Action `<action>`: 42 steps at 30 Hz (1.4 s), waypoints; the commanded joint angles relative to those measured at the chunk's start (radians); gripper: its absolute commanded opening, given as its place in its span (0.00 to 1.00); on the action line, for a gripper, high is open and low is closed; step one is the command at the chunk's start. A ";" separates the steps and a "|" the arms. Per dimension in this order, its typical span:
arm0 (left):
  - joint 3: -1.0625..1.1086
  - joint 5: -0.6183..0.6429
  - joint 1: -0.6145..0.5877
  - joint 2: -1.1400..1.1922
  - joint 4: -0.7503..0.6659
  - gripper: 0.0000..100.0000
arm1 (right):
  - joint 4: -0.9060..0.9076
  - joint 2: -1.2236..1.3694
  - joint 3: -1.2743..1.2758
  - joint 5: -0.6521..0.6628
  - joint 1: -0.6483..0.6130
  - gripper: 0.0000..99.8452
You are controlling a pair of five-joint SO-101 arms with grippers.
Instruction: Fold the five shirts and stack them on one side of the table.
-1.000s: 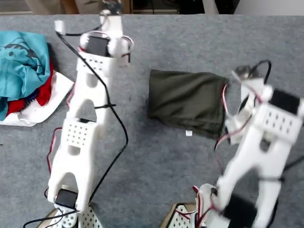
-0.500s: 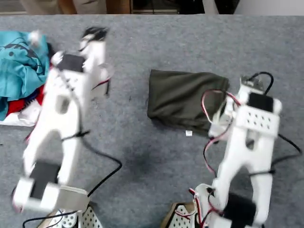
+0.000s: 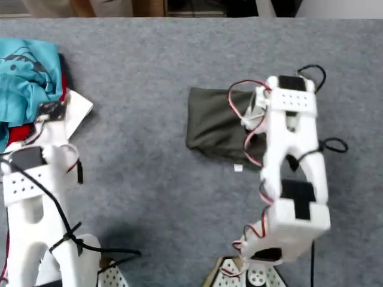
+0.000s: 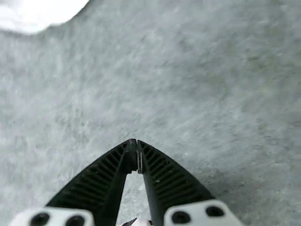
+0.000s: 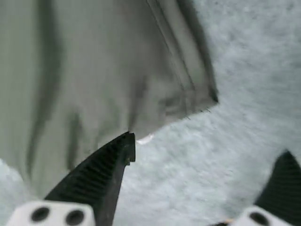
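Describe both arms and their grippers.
The left arm and right arm are white plastic with rows of holes and black motor blocks. Black cable runs along the left, red and white wires on the right. The left gripper and right gripper have black ribbed fingers.

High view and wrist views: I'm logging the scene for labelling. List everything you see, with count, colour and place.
olive shirt: 1, dark olive, folded, mid-table
teal shirt: 1, teal, atop the pile at the table's left side
red shirt: 1, red, under the teal shirt
white shirt: 1, white, bottom of pile
table: 1, grey
left gripper: 1, black fingers shut, over bare table
right gripper: 1, black fingers open, over the olive shirt's edge
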 commanded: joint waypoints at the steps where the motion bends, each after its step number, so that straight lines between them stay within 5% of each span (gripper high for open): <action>1: 0.023 -0.025 -0.064 -0.038 -0.008 0.02 | -0.091 0.074 -0.058 -0.054 -0.036 0.47; 16: 0.018 -0.038 -0.094 -0.038 -0.002 0.02 | -0.258 0.340 -0.054 -0.100 -0.084 0.46; 29: 0.018 -0.038 -0.097 -0.038 0.000 0.02 | -0.222 0.338 -0.062 0.012 -0.045 0.04; 42: 0.018 -0.038 -0.091 -0.038 0.000 0.02 | -0.221 0.338 -0.168 0.155 0.202 0.00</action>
